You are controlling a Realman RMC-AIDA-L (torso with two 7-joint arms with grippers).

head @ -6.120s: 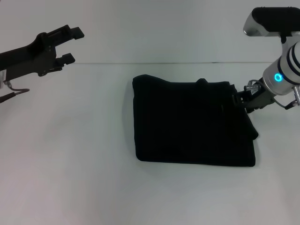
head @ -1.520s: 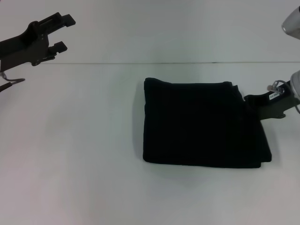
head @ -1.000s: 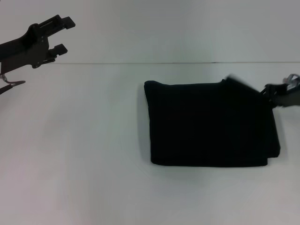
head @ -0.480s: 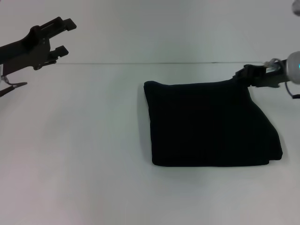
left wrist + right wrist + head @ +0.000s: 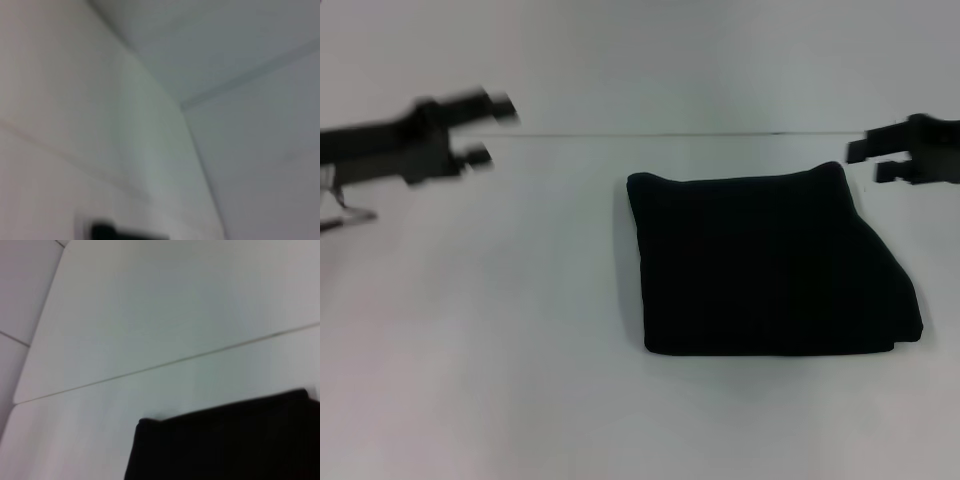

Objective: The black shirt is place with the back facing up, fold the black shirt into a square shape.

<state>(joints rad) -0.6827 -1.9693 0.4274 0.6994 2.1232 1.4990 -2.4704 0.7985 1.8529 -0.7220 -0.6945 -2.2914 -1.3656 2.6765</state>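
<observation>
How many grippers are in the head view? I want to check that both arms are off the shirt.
2. The left gripper hangs open, far left of the black shirt. The right gripper hangs open past its far right corner.

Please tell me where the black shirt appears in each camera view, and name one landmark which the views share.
Head view: the black shirt lies folded on the white table, right of centre, between the left pincer and the right pincer.
Left wrist view: a bit of the shirt shows at the bottom edge.
Right wrist view: the shirt fills the lower right corner.
Shared landmark: the thin dark line across the table behind the shirt, seen again in the right wrist view.
</observation>
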